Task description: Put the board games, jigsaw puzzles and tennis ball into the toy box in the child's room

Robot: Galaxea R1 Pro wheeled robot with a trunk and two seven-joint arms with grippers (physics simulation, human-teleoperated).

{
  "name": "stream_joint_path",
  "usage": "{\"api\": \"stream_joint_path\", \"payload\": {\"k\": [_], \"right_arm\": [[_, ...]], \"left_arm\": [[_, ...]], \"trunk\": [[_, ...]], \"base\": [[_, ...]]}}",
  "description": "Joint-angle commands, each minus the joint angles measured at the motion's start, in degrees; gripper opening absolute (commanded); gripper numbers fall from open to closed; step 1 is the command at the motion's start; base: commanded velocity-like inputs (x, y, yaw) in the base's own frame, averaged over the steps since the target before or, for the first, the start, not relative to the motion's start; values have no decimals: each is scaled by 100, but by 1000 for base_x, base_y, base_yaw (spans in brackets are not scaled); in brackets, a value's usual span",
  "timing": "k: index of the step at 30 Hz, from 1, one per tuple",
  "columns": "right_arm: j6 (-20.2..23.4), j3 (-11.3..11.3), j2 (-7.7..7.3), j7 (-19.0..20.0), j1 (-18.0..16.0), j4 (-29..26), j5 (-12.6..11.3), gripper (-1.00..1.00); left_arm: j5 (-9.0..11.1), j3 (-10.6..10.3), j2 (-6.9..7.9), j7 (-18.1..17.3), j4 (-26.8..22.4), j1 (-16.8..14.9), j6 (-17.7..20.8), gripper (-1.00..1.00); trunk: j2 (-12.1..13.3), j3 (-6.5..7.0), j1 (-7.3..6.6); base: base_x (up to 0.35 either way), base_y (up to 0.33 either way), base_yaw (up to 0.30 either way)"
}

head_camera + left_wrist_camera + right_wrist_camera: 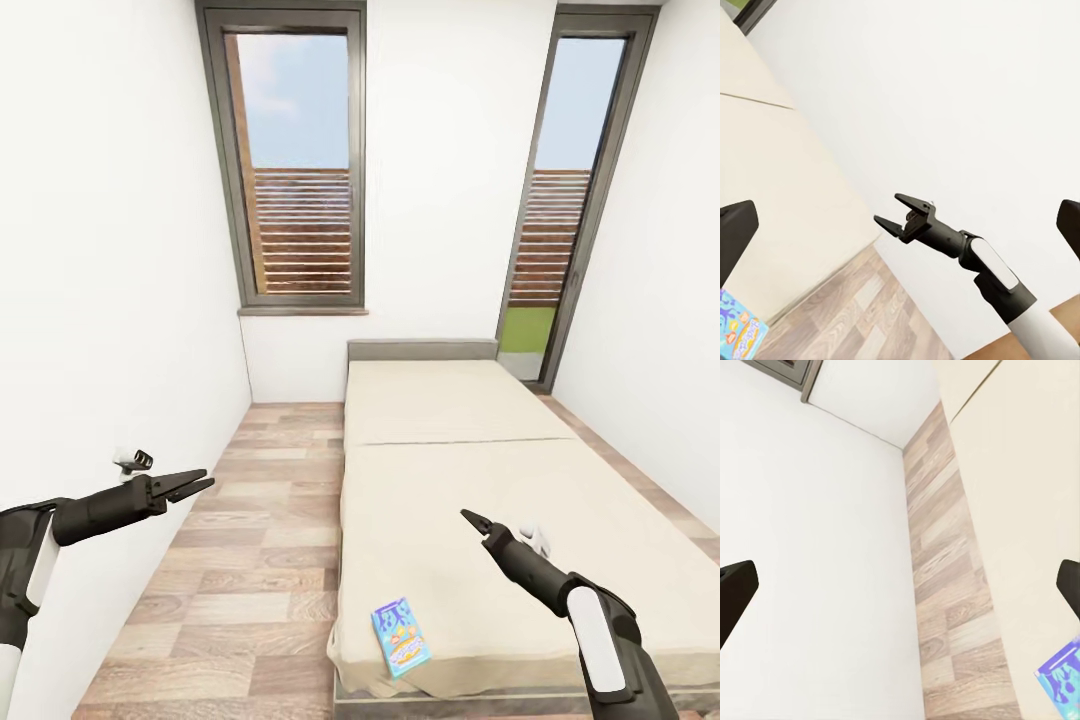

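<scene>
A blue board game box point(400, 636) lies flat on the beige bed point(450, 480), close to its near end and left edge. It also appears in the left wrist view point(739, 334) and the right wrist view point(1061, 679). My left gripper point(205, 482) hovers open over the wooden floor, left of the bed, its dark fingers point(735, 236) wide apart and empty. My right gripper point(470, 520) hangs open above the bed, up and to the right of the box; the left wrist view shows it point(886, 208) with jaws apart. Its fingers point(735, 585) hold nothing.
A strip of wooden floor point(270, 520) runs between the white left wall point(100, 300) and the bed. A window point(295, 170) sits in the far wall and a glass door point(560, 220) stands at the back right, beyond the grey headboard point(420, 350).
</scene>
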Motion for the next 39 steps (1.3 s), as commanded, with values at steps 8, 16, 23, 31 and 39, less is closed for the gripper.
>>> {"api": "stream_joint_path", "payload": {"k": [8,16,23,31,39], "right_arm": [[41,-21,7,21,-6,4,0,100],[39,-14,7,21,-6,-2,0,100],[33,-12,9,21,-6,-1,0,100],[40,-4,15,29,-6,4,0,100],[41,-3,16,23,-6,17,0,100]], "left_arm": [[-4,-1,1,-25,0,-4,61,100],[-4,6,1,-25,1,-4,61,100],[-4,7,1,-25,0,-4,61,100],[-1,15,5,-25,1,-4,68,100],[-3,16,10,-25,0,-4,63,100]], "trunk": [[-326,-151,176],[-647,-294,352],[-928,-420,506],[-1249,-564,682],[-1570,-707,857]], "base": [[-1,-1,0],[0,0,0],[0,0,0],[0,0,0],[0,0,0]]}}
